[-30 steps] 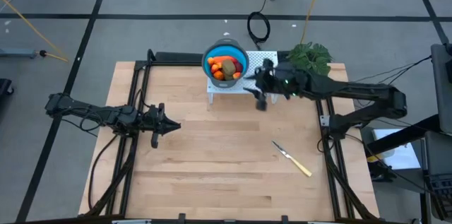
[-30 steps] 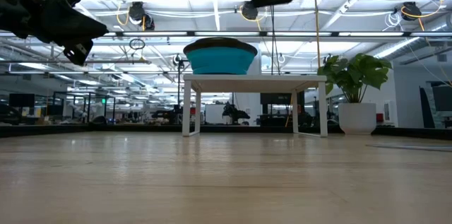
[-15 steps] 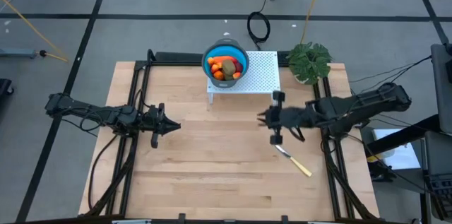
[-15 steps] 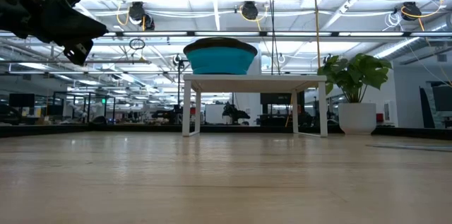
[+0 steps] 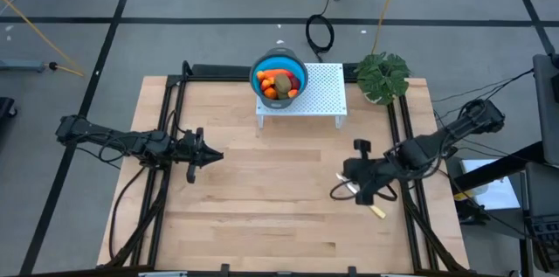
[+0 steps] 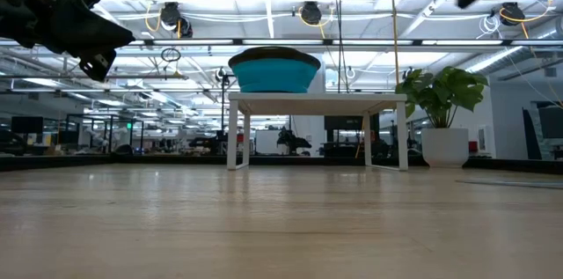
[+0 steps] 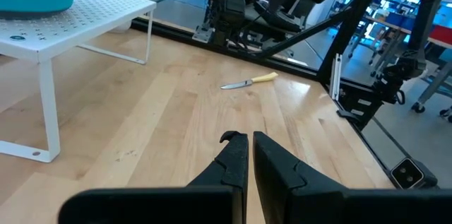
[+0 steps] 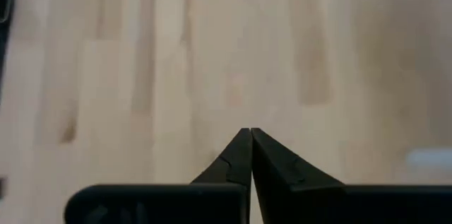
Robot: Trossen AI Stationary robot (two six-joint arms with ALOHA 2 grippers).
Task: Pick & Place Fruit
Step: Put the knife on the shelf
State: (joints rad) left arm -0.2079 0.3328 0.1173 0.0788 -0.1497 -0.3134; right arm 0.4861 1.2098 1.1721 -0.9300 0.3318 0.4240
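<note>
So the fruit is all sitting in the blue bowl, heaped up. From above you can make out a brown-green oval on top near the middle, its long axis running roughly toward and away from the table's back edge, with orange-red pieces packed around it. Can't really tell which way the other pieces point, they're too small and jumbled.

The bowl sits on the left end of a little white perforated stand at the back of the table. In the low view only the bowl's teal wall and dark rim show, no fruit visible over the edge.

The right gripper is over the right half of the table, fingers pinched fully together and holding nothing; its wrist view just shows bare wood past the closed tips. It's right over the knife, of which only the blade tip and the yellow handle end poke out.

The left gripper hovers over the left side, well away from the bowl, fingers nearly together and empty, pointing across toward the right side.

A potted plant stands at the back right corner.
</note>
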